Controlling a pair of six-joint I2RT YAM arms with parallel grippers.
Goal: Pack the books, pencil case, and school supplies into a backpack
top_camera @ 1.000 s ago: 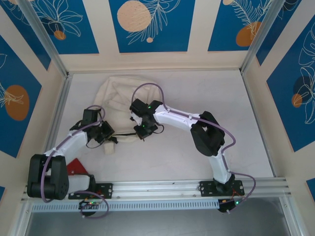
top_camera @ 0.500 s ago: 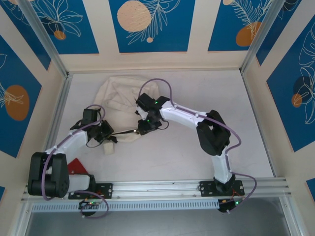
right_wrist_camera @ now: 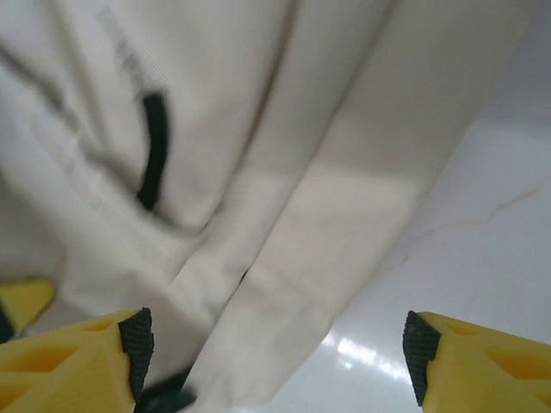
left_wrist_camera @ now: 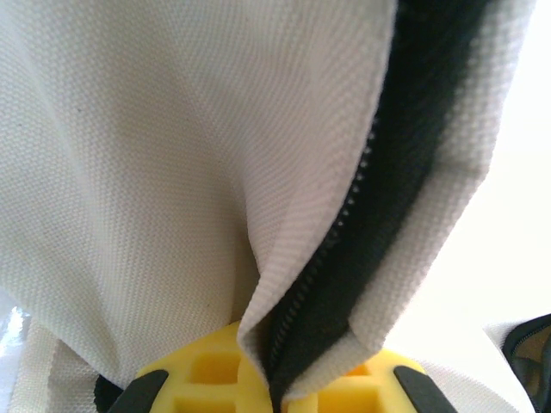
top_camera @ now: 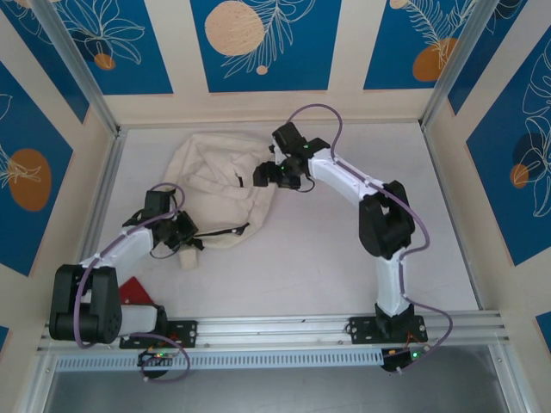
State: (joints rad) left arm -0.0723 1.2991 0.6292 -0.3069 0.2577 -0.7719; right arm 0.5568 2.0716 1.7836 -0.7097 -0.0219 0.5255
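Fabric sits clamped in your left gripper (left_wrist_camera: 275,394): the yellow fingers are pinched tight on a fold of the backpack (left_wrist_camera: 129,172), right at the black zip (left_wrist_camera: 405,163) that runs along the cream edge. Your right gripper (right_wrist_camera: 275,344) stands wide apart, with dark pads on yellow fingers. It hangs over the bag's cloth with nothing between the jaws; whether a pad brushes the cloth cannot be told.

The cloth is a coarse, plainly woven canvas, soft and slumped into deep folds, with a fine-toothed zip on black tape.

From above, the backpack (top_camera: 215,181) lies crumpled at the far left-centre of the table (top_camera: 344,258). Your left gripper (top_camera: 195,243) is at its near edge and your right gripper (top_camera: 263,175) at its right edge. The table is white, smooth and slightly glossy. Cream walls (top_camera: 258,43) carry blue panels with orange discs and white leaf outlines. An aluminium rail (top_camera: 284,327) crosses the near edge, and a flat red object (top_camera: 133,291) lies beside the left arm's base.
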